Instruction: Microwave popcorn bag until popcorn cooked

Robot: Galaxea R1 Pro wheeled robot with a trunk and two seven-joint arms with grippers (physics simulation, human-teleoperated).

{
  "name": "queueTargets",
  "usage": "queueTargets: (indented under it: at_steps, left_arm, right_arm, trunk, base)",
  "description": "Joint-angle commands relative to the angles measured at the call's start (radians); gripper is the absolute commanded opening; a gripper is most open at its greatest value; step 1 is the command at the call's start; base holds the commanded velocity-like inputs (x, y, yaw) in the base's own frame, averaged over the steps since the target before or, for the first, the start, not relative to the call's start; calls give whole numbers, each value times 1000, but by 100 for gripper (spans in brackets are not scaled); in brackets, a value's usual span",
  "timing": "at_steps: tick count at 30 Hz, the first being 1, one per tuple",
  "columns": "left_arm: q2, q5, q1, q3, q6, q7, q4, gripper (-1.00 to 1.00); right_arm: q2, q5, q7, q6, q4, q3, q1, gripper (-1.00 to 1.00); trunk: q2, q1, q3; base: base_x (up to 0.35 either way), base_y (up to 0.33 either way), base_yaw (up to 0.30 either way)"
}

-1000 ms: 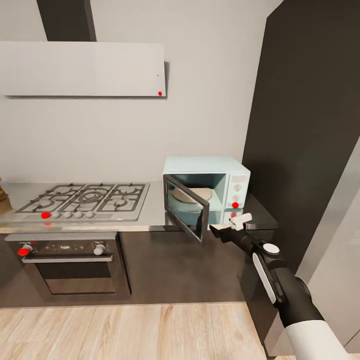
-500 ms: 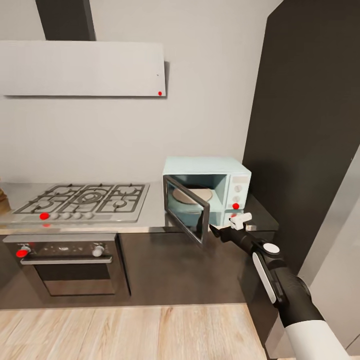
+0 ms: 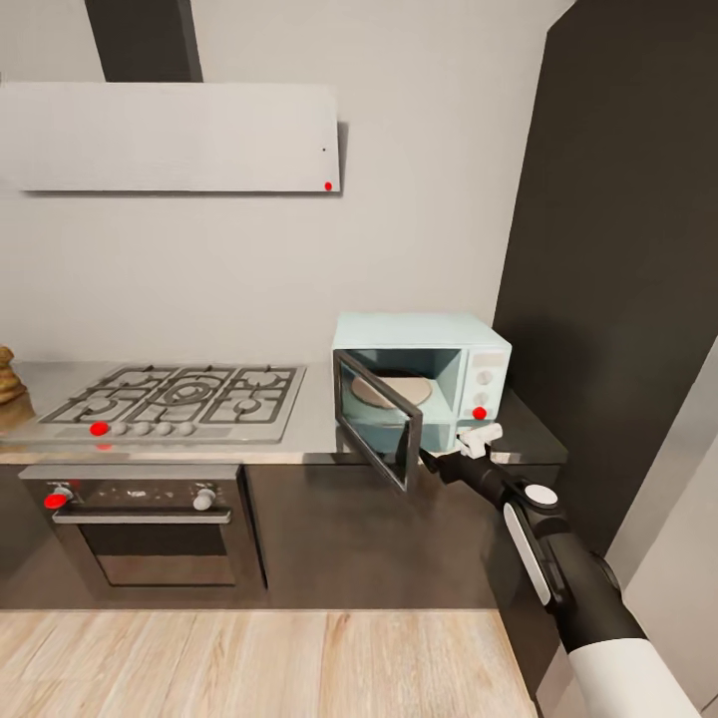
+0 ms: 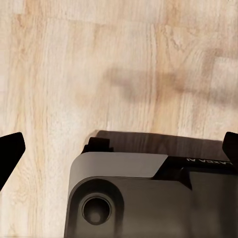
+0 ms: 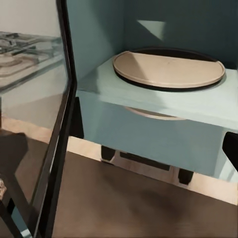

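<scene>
The pale blue microwave (image 3: 469,344) stands on the grey countertop (image 3: 311,431) with its dark glass door (image 3: 377,419) swung open. Its tan turntable (image 5: 168,68) sits bare inside. My right gripper (image 3: 431,461) hangs just past the door's free edge, in front of the cavity (image 5: 119,153), and looks open; one black fingertip (image 5: 231,148) shows far to the side. A tan crumpled popcorn bag (image 3: 8,374) sits on the counter, cut off by the head view's left edge. My left gripper (image 4: 119,148) is open, pointing down at the floor over the robot's base.
A steel gas hob (image 3: 179,399) lies between the bag and the microwave, with a built-in oven (image 3: 150,529) below and a hood (image 3: 170,135) above. A tall dark cabinet (image 3: 628,249) stands right of the microwave. Wooden floor (image 3: 249,658) runs along the cabinet fronts.
The whole head view has shifted slightly leftward, so the camera moved; the tan bag shows more at the left edge. The door and right gripper keep their relation.
</scene>
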Motion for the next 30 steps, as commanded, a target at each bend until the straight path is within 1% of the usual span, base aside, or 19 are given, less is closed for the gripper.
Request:
queueTargets:
  at_steps: [1,13,17,21,26,30]
  left_arm:
    - [0,0,-1,5,-3,1,1,100]
    - [0,0,-1,5,-3,1,1,100]
    - [0,0,-1,5,-3,1,1,100]
    - [0,0,-1,6,-3,1,1,100]
    - [0,0,-1,6,-3,1,1,100]
    - [0,0,-1,6,-3,1,1,100]
  right_arm:
    - [-1,-4,2,6,-2,1,-1,100]
    - [-1,-6,5,6,-2,1,-1,100]
    - [-1,-4,6,6,-2,1,-1,100]
    - [-1,0,3,6,-2,1,-1,100]
    - [-1,-1,4,6,-2,2,-1,100]
    - [-1,0,3,6,-2,2,-1,100]
  trunk:
    - [-1,0,-1]
    - [-1,0,-1]
    - [-1,0,-1]
    - [-1,0,-3]
    - [-1,0,-3]
    - [-1,0,-3]
  base:
    - [0,0,25]
    - [1,0,2]
    - [139,0,5]
    - [37,0,136]
    - [3,0,39]
    - [0,0,210]
